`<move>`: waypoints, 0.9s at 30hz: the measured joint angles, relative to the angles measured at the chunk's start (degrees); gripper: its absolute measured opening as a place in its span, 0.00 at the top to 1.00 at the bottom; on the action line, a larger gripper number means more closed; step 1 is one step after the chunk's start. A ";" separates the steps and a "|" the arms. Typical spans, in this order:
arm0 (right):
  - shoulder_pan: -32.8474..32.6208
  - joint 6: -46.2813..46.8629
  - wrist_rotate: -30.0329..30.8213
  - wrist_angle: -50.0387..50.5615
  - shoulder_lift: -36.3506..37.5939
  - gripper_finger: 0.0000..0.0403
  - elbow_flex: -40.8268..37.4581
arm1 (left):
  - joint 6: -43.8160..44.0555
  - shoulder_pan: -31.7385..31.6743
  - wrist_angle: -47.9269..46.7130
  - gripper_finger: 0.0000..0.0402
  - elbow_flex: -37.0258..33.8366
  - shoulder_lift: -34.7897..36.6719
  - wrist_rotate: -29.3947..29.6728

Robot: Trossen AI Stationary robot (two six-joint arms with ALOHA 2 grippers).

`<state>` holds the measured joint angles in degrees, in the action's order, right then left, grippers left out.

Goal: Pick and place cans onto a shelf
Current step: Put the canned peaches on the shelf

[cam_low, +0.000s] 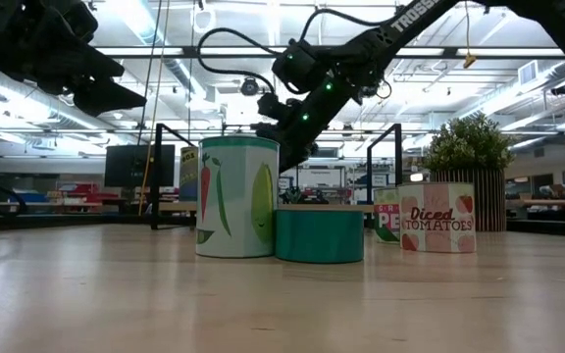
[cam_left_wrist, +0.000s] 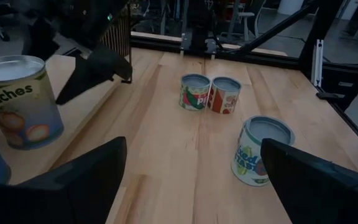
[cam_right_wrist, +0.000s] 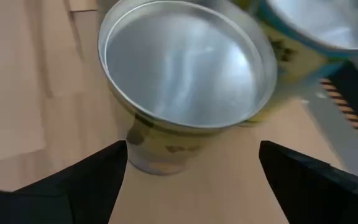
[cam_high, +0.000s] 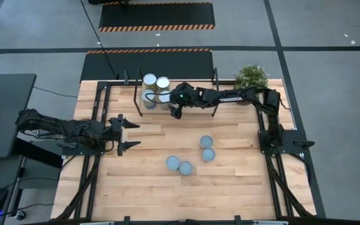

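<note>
The right gripper [cam_high: 175, 107] is hovering at the shelf [cam_high: 186, 107] with its fingers spread apart and gripping nothing; its wrist view is showing a yellowish-sided can [cam_right_wrist: 182, 81] just ahead of the fingers, standing upright on the wood. Four cans [cam_high: 156, 90] are clustered at the shelf's left end, just beside that gripper. Four more cans [cam_high: 192, 156] are sitting on the tabletop [cam_high: 230, 187] well apart from the shelf, in two touching pairs. The left gripper [cam_high: 130, 134] is waiting over the tabletop, away from the shelf, its fingers wide apart and empty. A potted plant [cam_high: 251, 76] is standing near the shelf's right end
</note>
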<state>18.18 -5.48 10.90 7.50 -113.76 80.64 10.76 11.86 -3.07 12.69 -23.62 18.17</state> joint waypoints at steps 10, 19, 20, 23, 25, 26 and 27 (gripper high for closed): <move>-0.63 -0.69 10.14 4.07 3.00 0.07 0.02 | 0.37 0.00 -0.13 0.07 0.00 0.00 0.00; 0.27 -3.15 12.76 3.23 3.08 0.07 0.00 | 0.61 0.00 -0.17 0.07 0.00 0.00 0.00; 0.54 -4.05 12.04 2.18 3.08 0.07 0.00 | 0.61 0.00 -0.17 0.07 0.00 0.00 0.00; 1.53 -7.41 11.22 -0.84 3.09 0.07 0.00 | 0.63 0.00 -0.17 0.07 0.00 0.02 0.00; 2.46 -9.44 8.45 -2.94 3.07 0.07 0.00 | 0.63 0.00 -0.17 0.07 0.00 0.00 0.00; 2.93 -9.71 7.15 -3.99 3.07 0.07 0.00 | 0.63 0.00 -0.17 0.07 0.00 0.00 0.00; 3.33 -9.78 6.58 -4.87 3.07 0.07 0.00 | 0.63 0.00 -0.17 0.07 0.00 0.00 0.00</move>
<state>21.51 -15.26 17.48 2.63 -110.69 80.64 11.39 11.86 -3.25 12.69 -23.62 18.17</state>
